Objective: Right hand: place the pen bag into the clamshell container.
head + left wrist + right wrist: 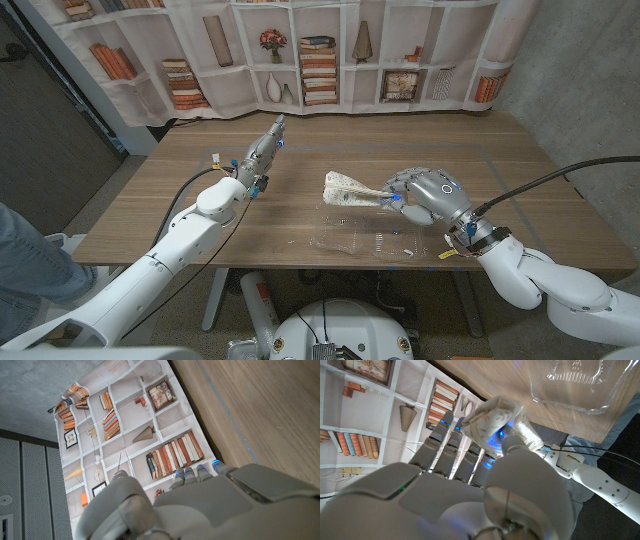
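Your right hand (432, 196) is gripping the pen bag (352, 189), a soft, pale, patterned fabric pouch w/ a rumpled, slightly ribbed look. In the head view the bag is sticking out sideways from the fingertips toward the table's middle, long and tapering, held up off the wood. In the right wrist view the thumb and the other fingers (449, 450) are closing around one end of the pouch (495, 415), fabric bunching between them; blue lights are glowing at the fingertips. The hand itself is smooth, glossy grey-white plastic w/ rounded shells.

The clamshell container (362, 238) is lying open on the wooden table (530, 190), just below and in front of the right fingers, near the table's front edge. It's thin clear plastic, glinting, w/ molded ridges and rounded corners; the wood grain is showing thru it. In the right wrist view one clear tray half (572, 385) is sitting beyond the fingertips. The bag is hanging above the container's far edge, not touching it as far as the head view shows.

Your left hand (265, 152) is holding nothing, fingers stretching out straight and close together, pointing toward the table's far side, well apart from the bag. In the left wrist view its fingertips (192, 473) are lining up side by side against the printed bookshelf backdrop (125, 425).
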